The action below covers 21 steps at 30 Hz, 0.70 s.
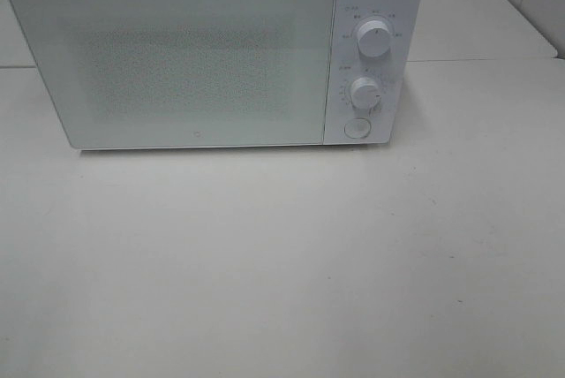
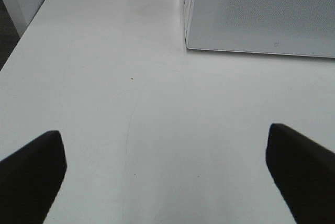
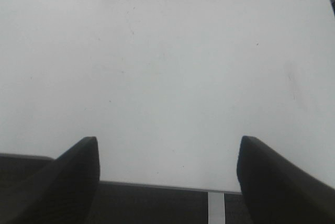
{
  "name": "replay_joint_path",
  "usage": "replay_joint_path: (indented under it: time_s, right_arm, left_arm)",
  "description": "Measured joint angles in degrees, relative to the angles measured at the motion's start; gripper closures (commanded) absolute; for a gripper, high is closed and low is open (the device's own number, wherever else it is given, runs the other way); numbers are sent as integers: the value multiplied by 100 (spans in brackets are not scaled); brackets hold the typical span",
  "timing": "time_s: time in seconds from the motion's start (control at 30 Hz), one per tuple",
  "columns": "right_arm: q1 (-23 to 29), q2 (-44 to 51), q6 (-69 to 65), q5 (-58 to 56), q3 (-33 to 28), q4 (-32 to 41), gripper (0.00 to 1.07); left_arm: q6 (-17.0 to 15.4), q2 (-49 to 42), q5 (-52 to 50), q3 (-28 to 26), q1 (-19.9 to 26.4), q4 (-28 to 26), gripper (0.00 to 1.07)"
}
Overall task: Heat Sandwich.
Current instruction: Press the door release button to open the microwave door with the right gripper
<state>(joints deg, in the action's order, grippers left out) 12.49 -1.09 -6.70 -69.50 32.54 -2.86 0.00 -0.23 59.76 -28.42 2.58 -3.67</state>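
My left pincer hangs wide open and empty over the white table, near the front corner of a white microwave whose door is shut. My right pincer is spread just as wide, holding nothing, above an edge of the table. The sandwich shows in no view, so I cannot tell where it lies relative to either pincer.

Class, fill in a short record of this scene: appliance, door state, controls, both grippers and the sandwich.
appliance: white microwave on the table
door: shut
controls: upper knob, lower knob, round button
left gripper: open, over the table
right gripper: open, over the table's edge
sandwich: not in view
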Motion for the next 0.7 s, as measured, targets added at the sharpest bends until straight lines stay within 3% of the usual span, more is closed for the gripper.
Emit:
replay_joint_path:
  time_s: [0.37, 0.7]
  right_arm:
    - [-476, 132, -46, 716, -155, -23, 31]
    - [-504, 132, -46, 957, -292, 29, 31]
  left_arm:
    - [0, 0, 0, 0, 0, 0, 8]
    - [0, 0, 0, 0, 0, 0, 8]
